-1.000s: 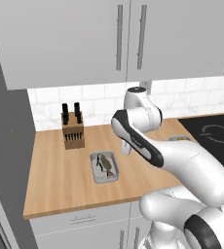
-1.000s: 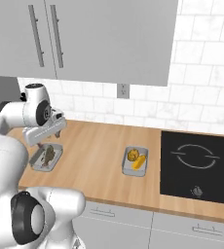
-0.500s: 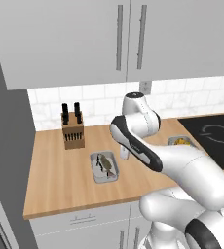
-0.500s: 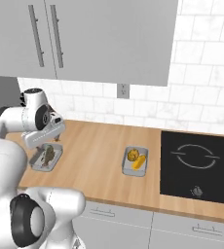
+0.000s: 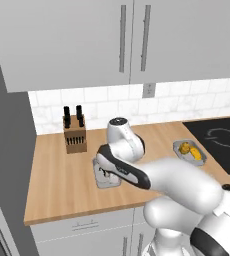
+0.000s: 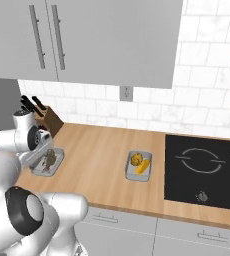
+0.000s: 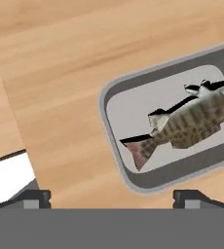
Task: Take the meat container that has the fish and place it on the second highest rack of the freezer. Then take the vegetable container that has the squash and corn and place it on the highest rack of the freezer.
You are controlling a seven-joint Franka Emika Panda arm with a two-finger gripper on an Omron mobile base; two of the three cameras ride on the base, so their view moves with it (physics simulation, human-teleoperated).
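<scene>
The meat container (image 7: 105, 109) is a grey tray with a brown fish (image 7: 187, 124) lying in it; it sits on the wooden counter. My gripper (image 7: 113, 197) hovers just above the tray's near corner, open wide, with nothing between its fingertips (image 7: 33, 197). In the right base view the hand hangs over the left end of the fish tray (image 6: 54, 161). From the left base view my arm covers most of that tray (image 5: 107, 181). The vegetable container (image 6: 139, 166) with squash and corn stands apart to the right, by the cooktop (image 5: 189, 151). The freezer racks are out of view.
A knife block (image 5: 74, 134) stands at the back left of the counter (image 5: 57, 185). A black cooktop (image 6: 202, 167) takes up the right end. Wall cabinets (image 5: 122, 40) hang overhead. A tall grey panel (image 5: 4, 165) borders the counter on the left.
The arm has swung down and to the left, bringing the hand low over the fish tray. The jaws have stayed open. Neither container has moved.
</scene>
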